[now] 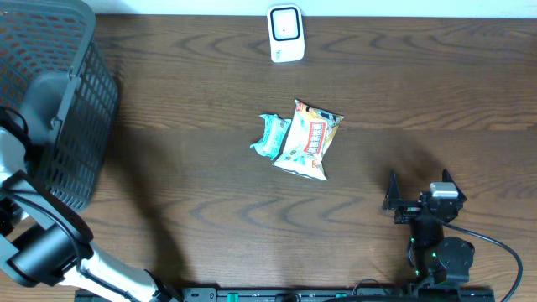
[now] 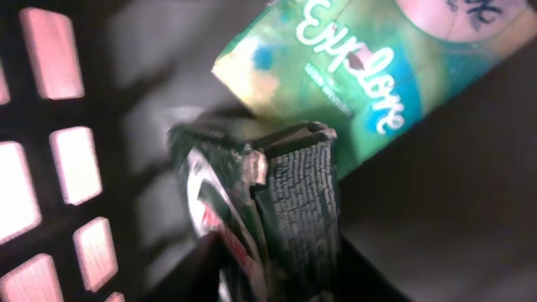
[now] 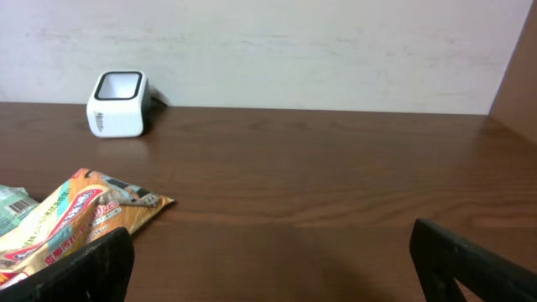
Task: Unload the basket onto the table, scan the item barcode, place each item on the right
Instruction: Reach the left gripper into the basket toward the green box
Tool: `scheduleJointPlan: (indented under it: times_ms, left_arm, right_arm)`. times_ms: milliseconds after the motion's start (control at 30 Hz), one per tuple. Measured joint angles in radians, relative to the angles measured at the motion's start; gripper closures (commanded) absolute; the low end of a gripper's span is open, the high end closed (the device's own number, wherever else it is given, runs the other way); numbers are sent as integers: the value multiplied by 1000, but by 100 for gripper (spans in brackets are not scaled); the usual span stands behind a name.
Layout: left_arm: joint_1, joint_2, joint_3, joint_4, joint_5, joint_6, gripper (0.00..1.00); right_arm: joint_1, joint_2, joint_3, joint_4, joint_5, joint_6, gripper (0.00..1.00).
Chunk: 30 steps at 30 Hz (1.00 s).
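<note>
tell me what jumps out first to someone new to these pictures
The bright snack packet lying mid-table, touching a teal packet, draws the eye first, with the white scanner at the far edge. At the left stands a black basket; the left wrist view shows a green box lettered Explore inside it.

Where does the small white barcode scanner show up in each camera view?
Overhead: the small white box-shaped barcode scanner stands top centre, at the table's far edge.
Left wrist: not in it; this view looks inside the dark plastic basket.
Right wrist: upper left, in front of the wall.
Shared landmark: the orange-and-white snack packet, nearer the arms than the scanner, at the lower left in the right wrist view.
</note>
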Motion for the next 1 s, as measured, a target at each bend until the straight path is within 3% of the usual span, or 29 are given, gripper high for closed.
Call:
scheduleJointPlan:
  times_ms: [300,633,667,733,800,900,1000]
  left_arm:
    - [-2,-74,4,34,169,14,70]
    - [-2,-315,4,172,341,17,70]
    - [-2,-333,4,176,357,17,64]
    - [-2,-356,4,176,370,26,36]
    - [-2,-365,4,166,373,25,24]
    - [-2,-362,4,127,354,28,13]
    - [-2,-352,4,110,324,26,11]
  right_arm:
    - [0,0,0,0,0,0,1]
    - [0,0,0,0,0,0,1]
    - [0,0,0,0,0,0,1]
    - [0,0,0,0,0,0,1]
    - [0,0,0,0,0,0,1]
    - [0,0,0,0,0,0,1]
    - [0,0,0,0,0,0,1]
